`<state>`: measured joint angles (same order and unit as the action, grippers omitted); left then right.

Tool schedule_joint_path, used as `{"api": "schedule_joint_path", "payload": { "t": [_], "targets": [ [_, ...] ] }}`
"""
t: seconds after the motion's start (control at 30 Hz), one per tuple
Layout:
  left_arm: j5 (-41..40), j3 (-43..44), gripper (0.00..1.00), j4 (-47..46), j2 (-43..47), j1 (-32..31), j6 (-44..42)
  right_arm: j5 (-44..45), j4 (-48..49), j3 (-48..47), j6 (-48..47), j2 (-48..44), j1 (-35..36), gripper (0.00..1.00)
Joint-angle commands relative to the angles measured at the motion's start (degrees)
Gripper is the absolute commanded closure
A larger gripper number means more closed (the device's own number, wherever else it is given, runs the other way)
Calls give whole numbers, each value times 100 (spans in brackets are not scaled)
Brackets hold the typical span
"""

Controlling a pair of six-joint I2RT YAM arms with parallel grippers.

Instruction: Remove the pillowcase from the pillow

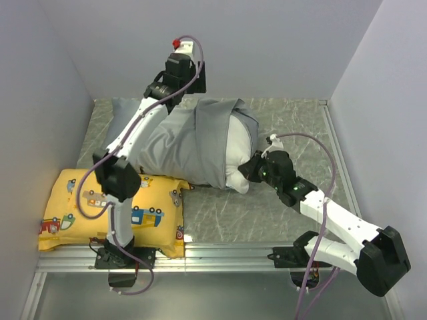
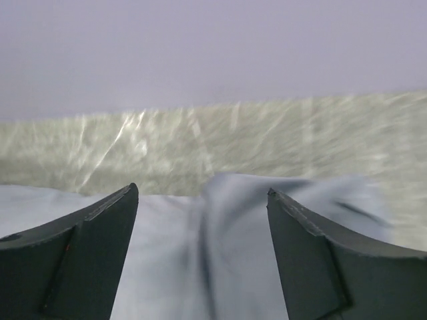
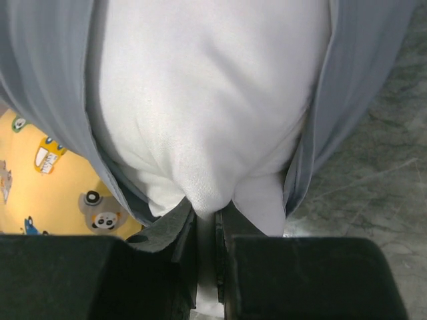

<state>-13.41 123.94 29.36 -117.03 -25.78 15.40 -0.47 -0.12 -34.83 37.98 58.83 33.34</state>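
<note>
**Top external.** The pillowcase (image 1: 177, 137) lies across the counter (image 1: 293, 127) with its long axis running left to right. Its open mouth is at the right, where the white pillow (image 1: 241, 165) protrudes. The right pincer (image 1: 250, 170) meets that bare end. The left pincer (image 1: 199, 80) hangs over the pillowcase's far edge. A yellow cushion (image 1: 73, 200) lies just beside the pillowcase, nearer the bases.

**Left wrist.** The left pincer (image 2: 200, 193) is spread wide and holds nothing, with the pillowcase (image 2: 233, 240) directly beneath it.

**Right wrist.** The right pincer (image 3: 207, 220) is pinching a corner of the pillow (image 3: 207, 100), with the pillowcase (image 3: 40, 67) drawn back on both sides.

**Judgement.** The cover probably has to slide leftward along that axis, so the left arm is better placed to pull.
</note>
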Motion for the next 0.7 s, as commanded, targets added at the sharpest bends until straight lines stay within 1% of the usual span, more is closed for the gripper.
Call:
{"api": "schedule_joint_path", "payload": {
  "t": [0.0, 0.03, 0.07, 0.13, 0.17, 0.2, 0.23, 0.27, 0.33, 0.37, 0.43, 0.47, 0.57, 0.67],
  "targets": [
    [-267, -264, 16, -449, 1102, -576, -151, -217, 153, -586, -97, 84, -12, 100],
    [-259, -422, 15, -484, 1417, -716, -142, -278, 135, -673, -106, 120, -3, 100],
    [-259, -806, 14, -528, 1577, -979, -116, -304, 109, -883, -124, 146, -12, 100],
    [-346, -1247, 14, -642, 2059, -1226, 6, -409, 56, -1095, -167, 234, -12, 100],
    [-320, -1771, 14, -686, 2244, -1402, 111, -445, 56, -1322, -168, 287, -12, 100],
    [-207, -2099, 14, -921, 2438, -1482, 260, -480, -66, -1455, -194, 331, -21, 100],
    [-154, -2459, 13, -1150, 2866, -1570, 297, -506, -154, -1587, -220, 427, -29, 100],
    [-171, -3176, 12, -1361, 3070, -1814, 297, -646, -207, -1841, -238, 480, -30, 100],
    [-355, -3743, 11, -1756, 3527, -2061, 218, -787, -278, -2175, -229, 611, -56, 100],
    [-416, -4163, 12, -1828, 3643, -2263, 192, -901, -304, -2264, -221, 665, -65, 100],
    [-539, -4543, 12, -2091, 4010, -2457, 113, -1025, -357, -2449, -203, 744, -91, 100],
    [-531, -4919, 11, -2232, 4143, -2615, 95, -1077, -366, -2589, -177, 822, -126, 100],
    [-426, -5475, 10, -2645, 4513, -2835, -10, -1297, -392, -2870, -124, 946, -161, 100],
    [-417, -5582, 10, -2611, 4567, -3055, -177, -1429, -471, -3134, -106, 1095, -188, 100]
  ]
}}
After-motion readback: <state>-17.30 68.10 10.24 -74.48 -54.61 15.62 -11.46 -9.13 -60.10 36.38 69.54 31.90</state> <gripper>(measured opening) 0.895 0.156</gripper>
